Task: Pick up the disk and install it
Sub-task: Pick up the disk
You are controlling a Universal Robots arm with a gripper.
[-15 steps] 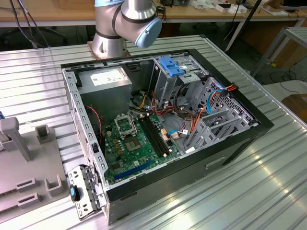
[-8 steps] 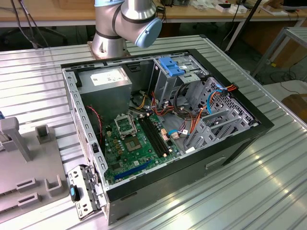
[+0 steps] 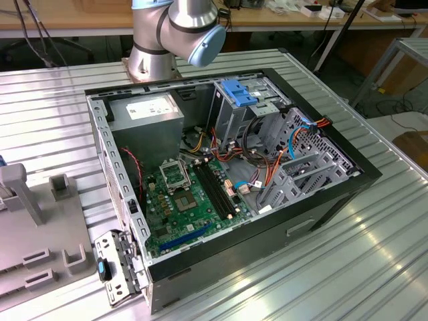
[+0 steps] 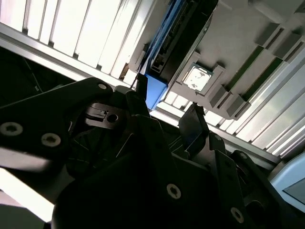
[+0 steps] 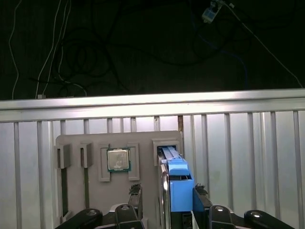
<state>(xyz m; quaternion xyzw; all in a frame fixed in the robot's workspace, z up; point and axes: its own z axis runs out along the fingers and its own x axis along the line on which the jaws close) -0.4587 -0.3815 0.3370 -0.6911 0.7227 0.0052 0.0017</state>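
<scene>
While upright, disk (image 5: 177, 190) between parted claw (image 5: 167, 190)

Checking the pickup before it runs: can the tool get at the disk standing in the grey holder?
Probably yes. In the first wrist view the tool is open, its fingers either side of the upright disk, and nothing else lies between them.

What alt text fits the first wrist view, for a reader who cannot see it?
The disk, blue-railed, stands on edge in a slot of a grey fixture tray, with the gripper straddling it, jaws open. A processor chip sits in a neighbouring recess; the tray lies on a slatted metal table, with cables in the dark beyond.
</scene>
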